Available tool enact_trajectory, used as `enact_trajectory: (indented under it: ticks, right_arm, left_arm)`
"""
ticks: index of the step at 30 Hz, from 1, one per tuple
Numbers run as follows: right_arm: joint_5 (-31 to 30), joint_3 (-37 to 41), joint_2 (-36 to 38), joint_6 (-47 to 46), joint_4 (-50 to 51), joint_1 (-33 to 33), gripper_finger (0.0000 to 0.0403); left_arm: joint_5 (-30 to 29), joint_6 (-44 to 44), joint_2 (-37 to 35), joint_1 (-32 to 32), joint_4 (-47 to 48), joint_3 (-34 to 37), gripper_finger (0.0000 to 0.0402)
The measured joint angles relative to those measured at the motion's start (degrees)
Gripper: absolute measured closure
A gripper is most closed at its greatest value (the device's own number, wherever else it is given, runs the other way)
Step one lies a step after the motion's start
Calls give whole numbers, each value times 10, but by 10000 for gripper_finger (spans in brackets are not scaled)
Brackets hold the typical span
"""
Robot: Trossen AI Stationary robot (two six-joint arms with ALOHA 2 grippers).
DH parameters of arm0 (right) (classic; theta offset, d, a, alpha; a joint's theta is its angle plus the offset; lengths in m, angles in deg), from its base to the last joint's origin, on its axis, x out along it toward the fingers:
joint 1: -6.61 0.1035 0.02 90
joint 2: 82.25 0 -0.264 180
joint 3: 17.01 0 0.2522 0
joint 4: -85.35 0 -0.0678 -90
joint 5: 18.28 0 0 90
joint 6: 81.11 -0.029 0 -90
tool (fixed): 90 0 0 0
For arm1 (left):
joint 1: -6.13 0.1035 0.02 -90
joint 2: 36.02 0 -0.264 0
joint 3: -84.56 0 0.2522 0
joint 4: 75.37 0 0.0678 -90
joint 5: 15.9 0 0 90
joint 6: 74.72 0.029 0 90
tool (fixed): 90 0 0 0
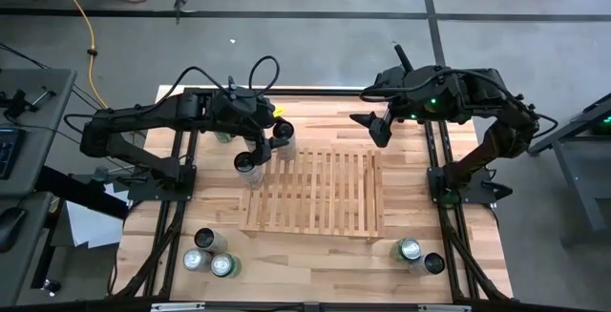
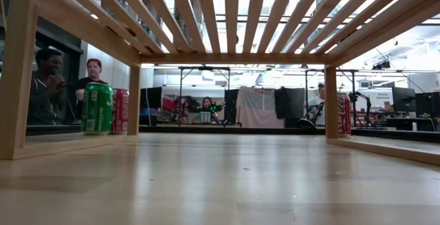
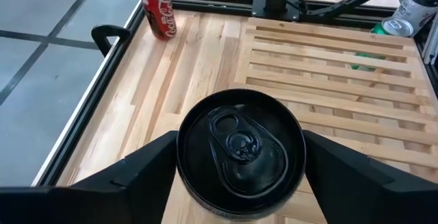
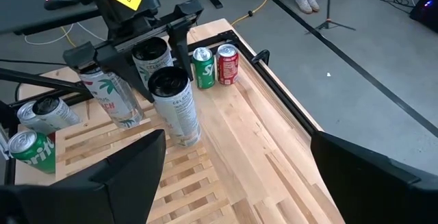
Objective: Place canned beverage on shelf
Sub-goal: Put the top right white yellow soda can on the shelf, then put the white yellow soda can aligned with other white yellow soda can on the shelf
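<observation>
My left gripper (image 1: 251, 159) is letting go of a white can with a dark top (image 3: 239, 148), which stands upright at the far left corner of the slatted light-wood shelf (image 1: 315, 193). The can and gripper also show in the right wrist view (image 4: 174, 107). My right gripper (image 1: 377, 126) is open and empty, above the table just beyond the shelf's far right corner. In the low view the shelf (image 2: 234, 18) shows from beneath. My left gripper still has the can's upper side wall (image 3: 183, 157) between its two fingers (image 3: 137, 176), one on each side just below the rim. The fingers come from above, slanting down. The can is upright; whether its base (image 4: 183, 140) rests on the shelf's slats I cannot tell.
Two more white cans (image 4: 109, 97) stand beside the one between my left gripper's fingers. A green can (image 4: 202, 66) and a red can (image 4: 227, 63) stand at the table's far left. There are three cans near left (image 1: 210, 255) and two near right (image 1: 420, 255). People sit beyond the table (image 2: 48, 87).
</observation>
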Motion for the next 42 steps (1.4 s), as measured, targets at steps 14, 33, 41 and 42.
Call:
enact_trajectory:
  ticks: [14,33,41,42]
  right_arm:
    - [0,0,0,0,0,0,53]
    - [0,0,0,1,0,0,53]
    - [-1,0,0,2,0,-1,53]
    - [-1,0,0,2,0,-1,53]
  left_arm:
    - [22,-7,-2,0,1,-9,102]
    - [21,19,-17,1,-5,-28,100]
    - [21,16,-69,1,-9,-91,100]
    - [22,12,-79,0,-9,-104,100]
